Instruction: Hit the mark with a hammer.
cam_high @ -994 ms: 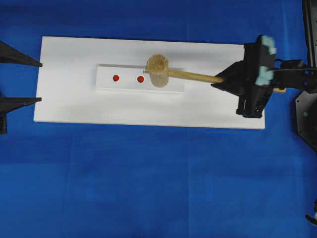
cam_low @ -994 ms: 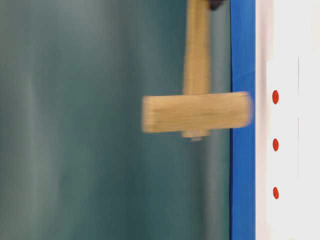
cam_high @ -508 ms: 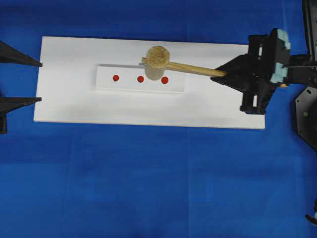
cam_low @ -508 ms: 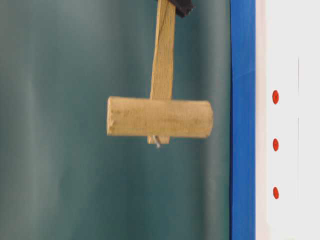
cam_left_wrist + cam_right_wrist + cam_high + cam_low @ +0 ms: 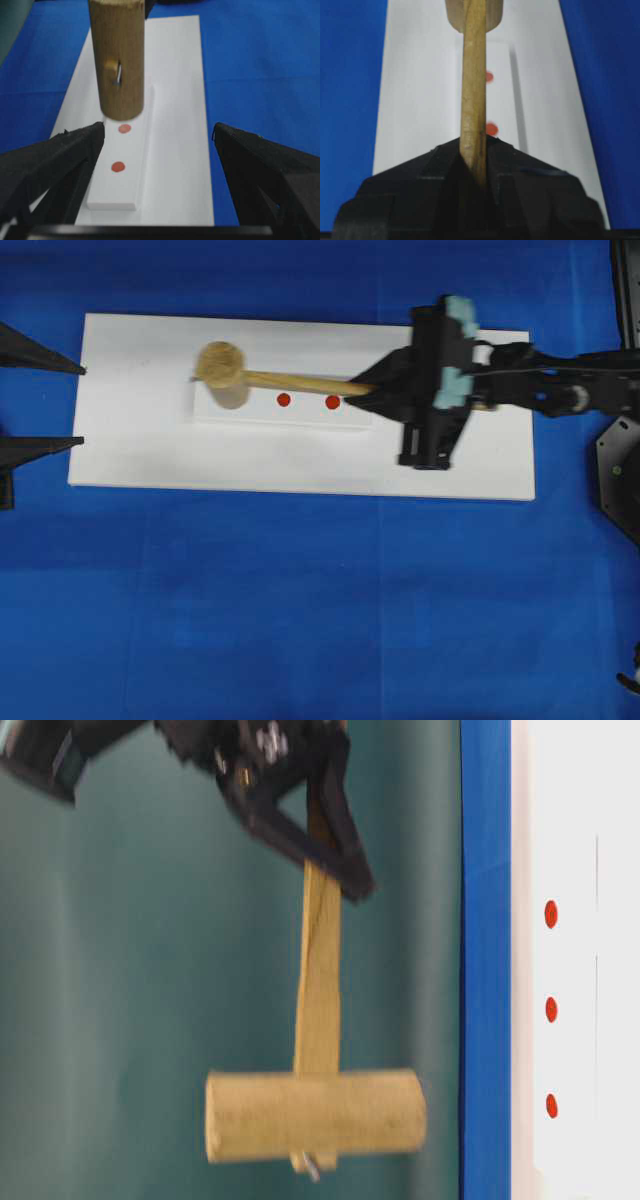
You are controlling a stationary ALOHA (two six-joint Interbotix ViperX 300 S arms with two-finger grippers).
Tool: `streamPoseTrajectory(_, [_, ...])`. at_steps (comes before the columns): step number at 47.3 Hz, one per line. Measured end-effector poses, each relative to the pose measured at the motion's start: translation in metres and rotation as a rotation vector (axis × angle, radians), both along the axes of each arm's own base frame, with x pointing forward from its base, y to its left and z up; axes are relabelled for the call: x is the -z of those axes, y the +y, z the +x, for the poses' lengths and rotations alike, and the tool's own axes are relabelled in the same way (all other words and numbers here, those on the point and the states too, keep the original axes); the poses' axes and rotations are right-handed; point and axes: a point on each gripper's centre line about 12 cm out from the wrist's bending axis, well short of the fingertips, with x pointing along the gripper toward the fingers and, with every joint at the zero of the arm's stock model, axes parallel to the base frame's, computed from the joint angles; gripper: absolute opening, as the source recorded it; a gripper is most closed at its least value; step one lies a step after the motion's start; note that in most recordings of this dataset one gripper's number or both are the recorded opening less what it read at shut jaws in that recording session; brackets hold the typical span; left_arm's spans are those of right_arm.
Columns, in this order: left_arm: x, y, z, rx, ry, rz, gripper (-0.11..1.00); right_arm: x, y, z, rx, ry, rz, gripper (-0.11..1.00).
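The hammer, a light-wood mallet, has its head (image 5: 222, 373) over the left end of the raised white strip (image 5: 300, 412), covering the leftmost red mark. Two red marks (image 5: 284, 399) (image 5: 333, 401) show beside the handle (image 5: 300, 383). My right gripper (image 5: 365, 392) is shut on the handle (image 5: 474, 90). In the table-level view the head (image 5: 315, 1115) hangs clear of the board, level with one mark (image 5: 551, 1105). My left gripper (image 5: 83, 405) is open and empty at the board's left edge. In its wrist view the head (image 5: 120, 60) hovers past two marks (image 5: 117, 166).
The strip lies on a white board (image 5: 150, 450) on a blue cloth (image 5: 300, 620). The right arm (image 5: 560, 390) stretches over the board's right end. A black fixture (image 5: 620, 470) stands at the right edge.
My right gripper moved left over the board with the hammer. The head went from over the middle of the strip to its left end and stays raised.
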Motion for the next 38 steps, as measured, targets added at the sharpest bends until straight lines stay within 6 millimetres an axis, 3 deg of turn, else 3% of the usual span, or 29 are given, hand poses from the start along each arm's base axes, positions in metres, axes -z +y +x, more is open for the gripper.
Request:
streamPoseTrajectory(13, [0.000, 0.000, 0.000, 0.000, 0.000, 0.000, 0.90, -0.001, 0.006, 0.037, -0.058, 0.016, -0.011, 0.02])
streamPoseTrajectory(30, [0.001, 0.004, 0.001, -0.025, -0.006, 0.000, 0.90, -0.002, 0.005, 0.040, -0.060, 0.016, -0.011, 0.02])
streamPoseTrajectory(38, [0.008, 0.006, 0.015, -0.028, -0.020, 0.002, 0.90, -0.002, 0.005, 0.040, -0.061, 0.016, -0.012, 0.02])
